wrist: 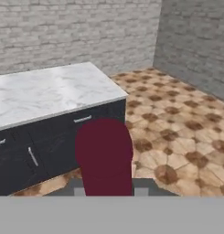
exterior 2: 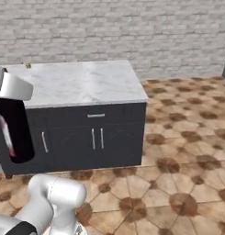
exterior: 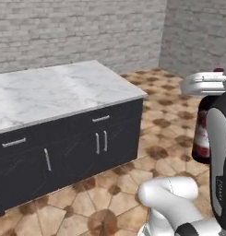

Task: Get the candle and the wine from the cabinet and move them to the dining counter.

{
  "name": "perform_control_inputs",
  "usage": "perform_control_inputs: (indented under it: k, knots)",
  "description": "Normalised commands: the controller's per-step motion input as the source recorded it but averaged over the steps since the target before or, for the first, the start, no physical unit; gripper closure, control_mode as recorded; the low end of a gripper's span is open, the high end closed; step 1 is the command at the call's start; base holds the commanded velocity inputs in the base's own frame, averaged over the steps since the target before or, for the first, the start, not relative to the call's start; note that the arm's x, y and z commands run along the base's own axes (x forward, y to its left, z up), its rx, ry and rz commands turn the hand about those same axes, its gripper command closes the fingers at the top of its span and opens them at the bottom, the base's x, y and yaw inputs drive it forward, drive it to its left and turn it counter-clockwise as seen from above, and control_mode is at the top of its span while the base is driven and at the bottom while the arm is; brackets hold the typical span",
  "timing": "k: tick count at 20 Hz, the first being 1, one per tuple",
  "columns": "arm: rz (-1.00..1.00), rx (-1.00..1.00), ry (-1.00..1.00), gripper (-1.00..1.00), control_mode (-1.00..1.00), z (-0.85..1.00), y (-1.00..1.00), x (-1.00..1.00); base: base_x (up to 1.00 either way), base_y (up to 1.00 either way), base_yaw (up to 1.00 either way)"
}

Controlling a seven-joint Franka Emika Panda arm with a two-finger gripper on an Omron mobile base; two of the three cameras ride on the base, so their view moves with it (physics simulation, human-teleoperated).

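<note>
The wine [exterior: 201, 138] hangs upright in the air at the right of the left base view, dark glass with a reddish label. My gripper [exterior: 210, 87] is shut on its upper part. In the right base view the wine [exterior 2: 17, 133] hangs at the far left under the gripper [exterior 2: 7, 92]. Its dark red cap [wrist: 104, 155] stands close in front in the hand view. The dining counter [exterior: 54, 92], white veined marble on a dark base, stands ahead and to the left, apart from the bottle. A tiny yellowish thing [exterior 2: 27, 65] sits at the top's far left; I cannot tell whether it is the candle. The cabinet is out of view.
The counter's dark base has drawers and doors with silver handles [exterior: 101, 142]. Brown patterned tile floor [exterior: 169, 120] lies open to the right of the counter. Grey brick walls [exterior: 86, 27] close the room behind and meet in a corner at the right.
</note>
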Motion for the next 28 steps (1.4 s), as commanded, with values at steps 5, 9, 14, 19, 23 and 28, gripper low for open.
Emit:
perform_control_inputs:
  k: [5, 9, 14, 19, 23, 28]
  knots:
    - [0.00, 0.00, 0.00, 1.00, 1.00, 0.00, 0.00, 0.00, 0.16, -0.53, 0.77]
    - [0.00, 0.00, 0.00, 1.00, 1.00, 0.00, 0.00, 0.00, 0.03, -0.95, 0.58]
    - [0.00, 0.00, 0.00, 1.00, 1.00, 0.00, 0.00, 0.00, 0.00, -1.00, 0.30]
    - [0.00, 0.00, 0.00, 1.00, 1.00, 0.00, 0.00, 0.00, 0.00, -1.00, 0.07]
    - [0.00, 0.00, 0.00, 1.00, 1.00, 0.00, 0.00, 0.00, 0.04, -1.00, 0.00]
    - [0.00, 0.00, 0.00, 1.00, 1.00, 0.00, 0.00, 0.00, 0.23, -1.00, 0.01]
